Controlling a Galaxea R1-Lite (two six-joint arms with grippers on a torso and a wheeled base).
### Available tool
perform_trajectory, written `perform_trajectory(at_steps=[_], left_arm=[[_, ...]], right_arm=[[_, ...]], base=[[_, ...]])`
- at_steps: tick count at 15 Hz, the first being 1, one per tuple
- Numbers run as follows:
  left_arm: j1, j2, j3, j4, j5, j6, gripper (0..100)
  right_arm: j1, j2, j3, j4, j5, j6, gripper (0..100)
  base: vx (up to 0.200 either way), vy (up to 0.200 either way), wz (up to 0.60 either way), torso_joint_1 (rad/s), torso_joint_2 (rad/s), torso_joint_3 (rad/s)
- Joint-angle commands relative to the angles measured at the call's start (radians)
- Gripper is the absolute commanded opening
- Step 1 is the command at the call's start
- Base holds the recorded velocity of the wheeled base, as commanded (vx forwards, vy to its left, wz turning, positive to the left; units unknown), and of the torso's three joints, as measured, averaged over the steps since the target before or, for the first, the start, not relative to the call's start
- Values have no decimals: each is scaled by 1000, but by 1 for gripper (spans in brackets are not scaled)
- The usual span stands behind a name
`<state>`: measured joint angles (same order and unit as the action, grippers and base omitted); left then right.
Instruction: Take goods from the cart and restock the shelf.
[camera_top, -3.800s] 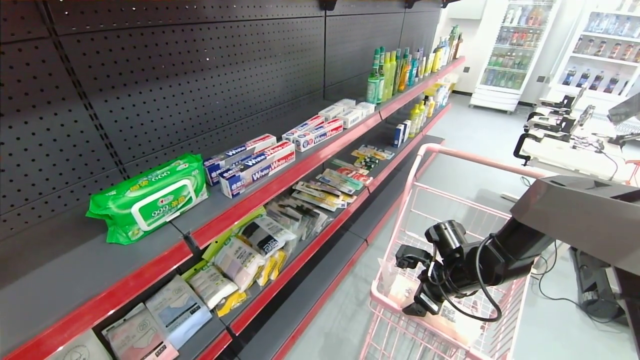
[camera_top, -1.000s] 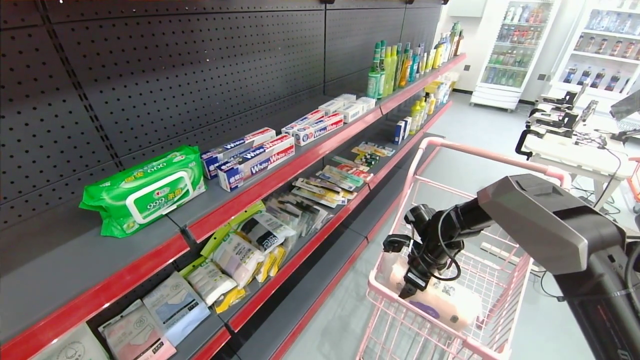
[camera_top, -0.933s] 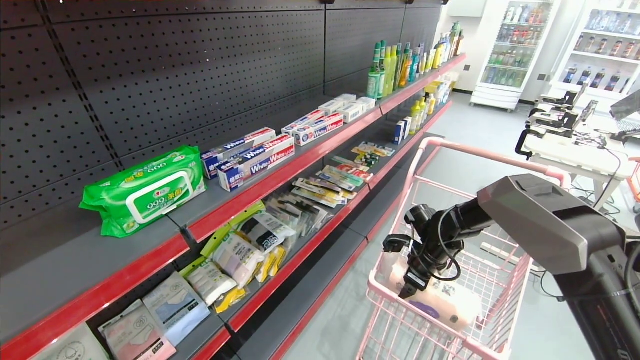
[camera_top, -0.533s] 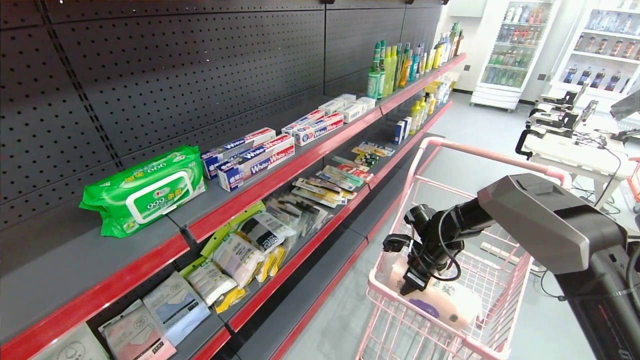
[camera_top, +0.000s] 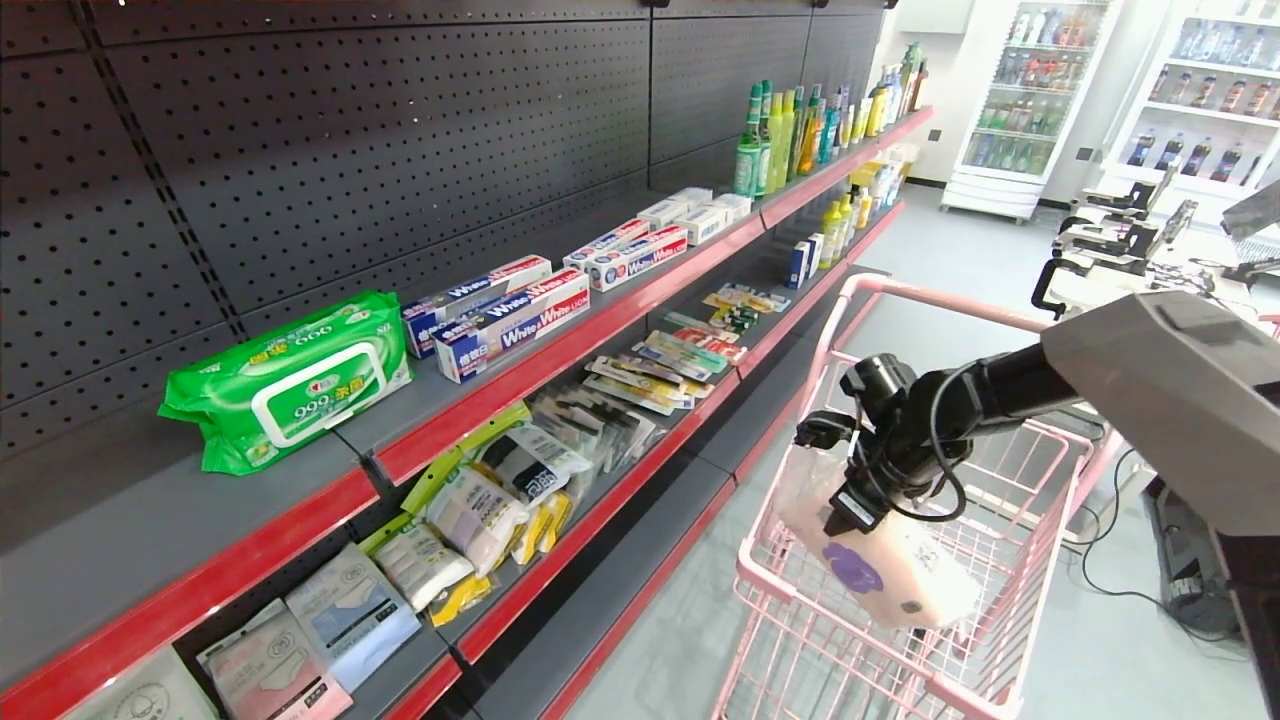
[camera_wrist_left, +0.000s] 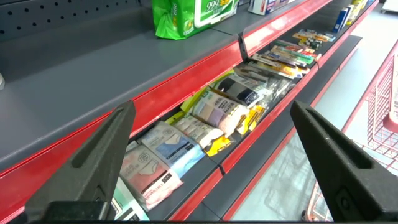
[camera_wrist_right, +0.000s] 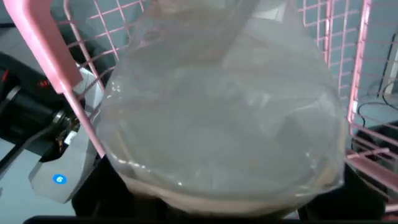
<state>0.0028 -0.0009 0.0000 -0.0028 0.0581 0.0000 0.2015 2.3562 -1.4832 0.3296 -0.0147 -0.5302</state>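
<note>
My right gripper (camera_top: 848, 508) is shut on a soft pack (camera_top: 885, 570) in clear plastic, pale pink with a purple mark. It holds the pack inside the pink wire cart (camera_top: 775, 600). Seen from the right wrist, the pack (camera_wrist_right: 217, 124) sits close to the camera, with the cart's pink bars (camera_wrist_right: 53, 59) behind it. My left gripper (camera_wrist_left: 211, 109) is open with nothing between its black fingers (camera_wrist_left: 93, 162). It hangs in front of the red-edged shelves. The grey top shelf (camera_top: 120, 540) has bare room left of a green wipes pack (camera_top: 285, 380).
Toothpaste boxes (camera_top: 515, 325) and bottles (camera_top: 775, 140) line the top shelf further along. The shelf below holds packets (camera_top: 480, 515) and toothbrushes (camera_top: 660, 370). The lowest shelf (camera_top: 620, 570) runs beside the cart. A white table (camera_top: 1140, 300) and drink fridges (camera_top: 1030, 90) stand behind.
The right arm has lifted the pack a little, still low inside the cart. The shelf goods have not moved.
</note>
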Motion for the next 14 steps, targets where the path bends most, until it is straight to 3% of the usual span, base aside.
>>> perform_trajectory(at_steps=[1, 7, 11, 14], left_arm=[[0, 1, 0, 0, 0, 0, 100], [0, 1, 0, 0, 0, 0, 100], [0, 1, 0, 0, 0, 0, 100], [0, 1, 0, 0, 0, 0, 100]], right_arm=[[-20, -163, 89, 0, -30, 24, 0], [-51, -479, 250, -113, -87, 133, 0], [-73, -833, 403, -118, -137, 291, 0], [-134, -1111, 526, -116, -157, 314, 0]], base=[[0, 0, 0, 0, 0, 0], [0, 0, 0, 0, 0, 0], [0, 0, 0, 0, 0, 0], [0, 0, 0, 0, 0, 0]])
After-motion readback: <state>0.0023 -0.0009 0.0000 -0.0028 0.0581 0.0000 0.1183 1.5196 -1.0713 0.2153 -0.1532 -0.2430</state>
